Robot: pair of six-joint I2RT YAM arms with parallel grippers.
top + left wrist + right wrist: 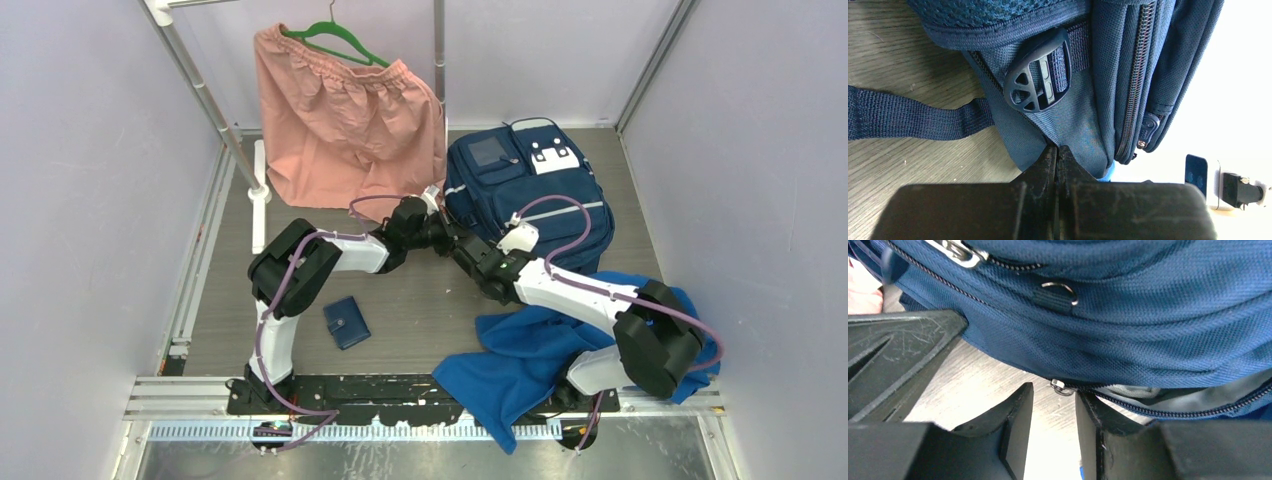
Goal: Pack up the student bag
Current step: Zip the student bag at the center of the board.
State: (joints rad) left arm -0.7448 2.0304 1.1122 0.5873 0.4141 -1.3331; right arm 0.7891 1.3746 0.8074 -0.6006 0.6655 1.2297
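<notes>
Subject: the student bag point(530, 195) lies flat on the table point(420, 310) at far centre-right, its front panel facing up and its near left corner toward both arms. The main zip at its near edge stands partly open, showing grey lining in the right wrist view.

Left gripper point(1057, 150): jaws clenched tight together, with the tips touching the bag's lower corner fabric just below a black plastic buckle point(1038, 70). It cannot be told whether a fold of fabric is nipped between them. A navy strap point(913, 120) trails from that corner across the wood.

Right gripper point(1054, 395): jaws apart and holding nothing. A small metal zipper pull point(1060, 386) hangs at the bag's edge directly ahead of the gap, not yet between the fingers point(1013, 415).

Surroundings: a royal-blue cloth point(530, 350) lies crumpled at the near right, beneath the right arm and just short of the bag. A small navy wallet point(346, 322) lies on the table near the left arm, well apart from the bag. Pink shorts point(345, 120) hang on a green hanger point(335, 40) at the far left, their hem just beside the bag.
</notes>
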